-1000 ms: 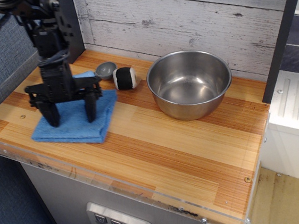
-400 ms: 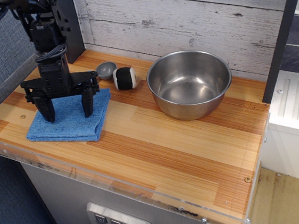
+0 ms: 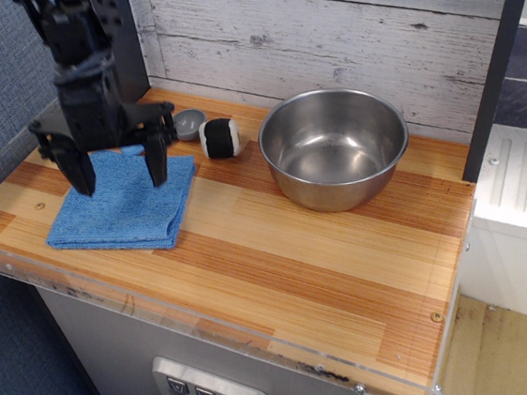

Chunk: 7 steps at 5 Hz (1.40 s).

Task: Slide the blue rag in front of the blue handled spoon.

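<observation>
The blue rag [image 3: 125, 208] lies flat at the left front of the wooden counter. My gripper [image 3: 120, 178] hangs open just above its back half, fingers spread wide, holding nothing. The blue handled spoon [image 3: 186, 123] lies behind the rag near the wall. Only its round grey bowl shows clearly. The arm hides most of its light-blue handle.
A black-and-white roll [image 3: 220, 138] sits right of the spoon. A large steel bowl [image 3: 334, 147] stands at the back middle. The counter [image 3: 327, 266] has a clear plastic front edge. A dark post stands at the back left behind the arm.
The rag slid a little to the left and then stayed put. My gripper lifted off it and rose, still open.
</observation>
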Each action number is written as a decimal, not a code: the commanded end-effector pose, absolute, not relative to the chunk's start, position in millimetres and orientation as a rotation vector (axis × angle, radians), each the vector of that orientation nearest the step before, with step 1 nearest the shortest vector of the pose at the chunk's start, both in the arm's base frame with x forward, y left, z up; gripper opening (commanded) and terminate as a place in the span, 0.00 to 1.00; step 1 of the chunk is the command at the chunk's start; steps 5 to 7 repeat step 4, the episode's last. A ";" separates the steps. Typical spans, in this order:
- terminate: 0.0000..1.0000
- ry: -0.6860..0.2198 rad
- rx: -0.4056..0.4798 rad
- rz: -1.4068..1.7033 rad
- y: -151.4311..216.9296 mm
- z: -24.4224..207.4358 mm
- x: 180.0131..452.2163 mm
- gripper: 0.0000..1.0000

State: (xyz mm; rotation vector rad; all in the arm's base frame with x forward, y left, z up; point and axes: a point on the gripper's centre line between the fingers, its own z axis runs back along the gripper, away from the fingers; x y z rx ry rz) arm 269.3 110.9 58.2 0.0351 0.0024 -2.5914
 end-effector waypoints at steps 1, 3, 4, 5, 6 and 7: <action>0.00 0.020 0.230 -2.651 121.6 125.9 246.0 1.00; 0.00 0.020 0.230 -2.651 121.6 125.9 246.0 1.00; 1.00 0.020 0.230 -2.651 121.6 125.9 246.0 1.00; 1.00 0.020 0.230 -2.651 121.6 125.9 246.0 1.00; 1.00 0.020 0.230 -2.651 121.6 125.9 246.0 1.00; 1.00 0.020 0.230 -2.651 121.6 125.9 246.0 1.00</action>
